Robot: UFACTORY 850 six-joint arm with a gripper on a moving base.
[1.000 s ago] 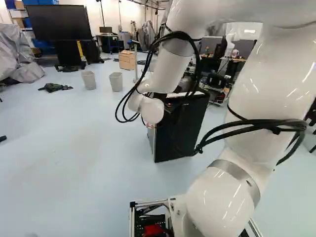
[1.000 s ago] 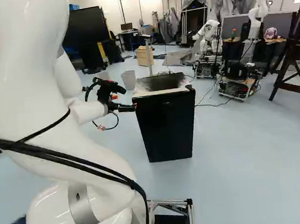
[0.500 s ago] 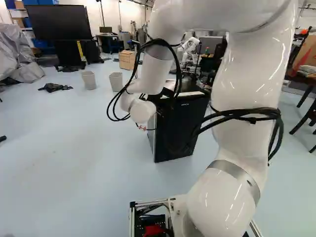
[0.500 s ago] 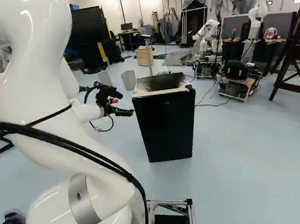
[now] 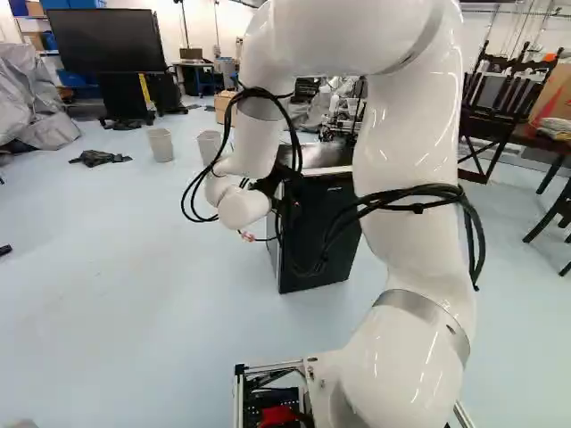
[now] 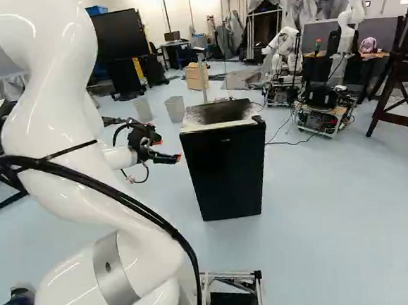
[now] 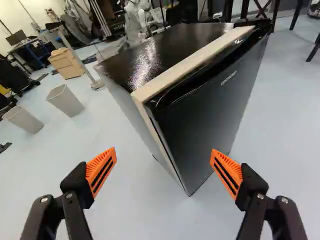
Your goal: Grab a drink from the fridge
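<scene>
In the right base view my gripper (image 6: 177,157) is at the left of the black fridge (image 6: 227,172), level with the upper part of its door. A small gap shows between the two there. The wrist view has the gripper (image 7: 164,156) open wide, its orange pads (image 7: 101,171) apart with nothing held. Ahead of the fingers is the fridge (image 7: 200,115), one vertical edge of its closed door facing them. My forearm partly covers the fridge (image 5: 317,245) in the left base view. No drink is visible; the inside of the fridge is hidden.
Two grey bins (image 7: 65,100) (image 7: 23,119) and a wooden drawer unit (image 6: 196,76) stand beyond the fridge. Another robot (image 6: 281,51) is farther back. A dark wooden chair (image 6: 400,80) stands at the right of the right base view. Black cables (image 5: 419,198) loop off my arm.
My arm has swung leftward in the left base view. In the right base view the gripper has dropped a little and drawn off from the fridge's side. Base and fridge have stayed put.
</scene>
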